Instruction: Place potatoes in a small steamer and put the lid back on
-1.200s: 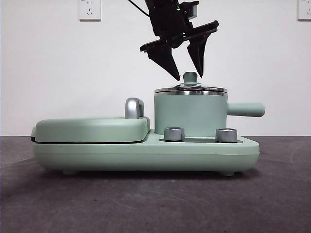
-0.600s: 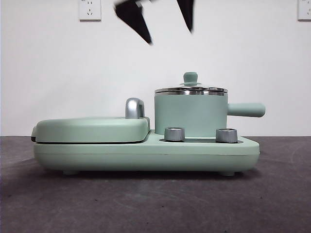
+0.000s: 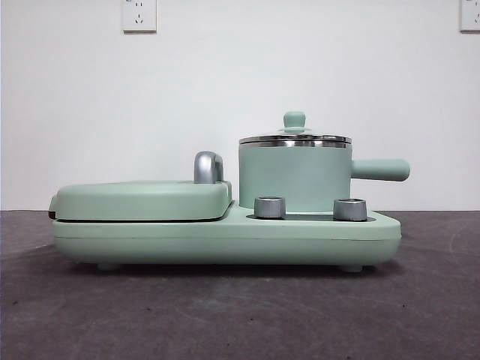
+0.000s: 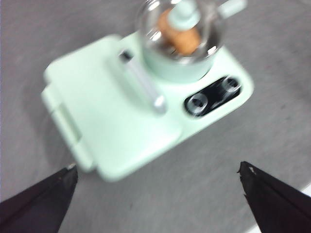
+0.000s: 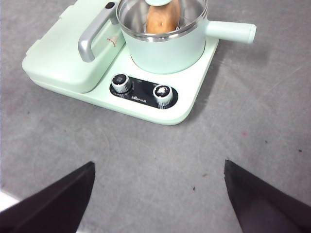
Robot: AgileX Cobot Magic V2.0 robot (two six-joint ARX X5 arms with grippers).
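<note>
We saw the oblong orange-brown potato (image 5: 161, 19) sitting inside the mint-green cylindrical steamer pot (image 3: 295, 178), with the round glass lid with its steel rim and green knob (image 3: 295, 136) resting on the pot's rim. The pot stood at the knob end of the pale green cooker base (image 3: 225, 238), beside the flat green griddle cover (image 3: 141, 199).

Both pincers were empty with jaws spread wide: the left pincer (image 4: 158, 194) and the right pincer (image 5: 158, 194) each hung well above the grey tabletop (image 3: 240, 315), clear of the cooker.

Looked pretty much done to us. The risk we'd flag: the lid might not be seated evenly, which these views didn't settle, so it could slide if the cooker got bumped. An arm swinging low could also clip the stubby side handle (image 3: 380, 169).
</note>
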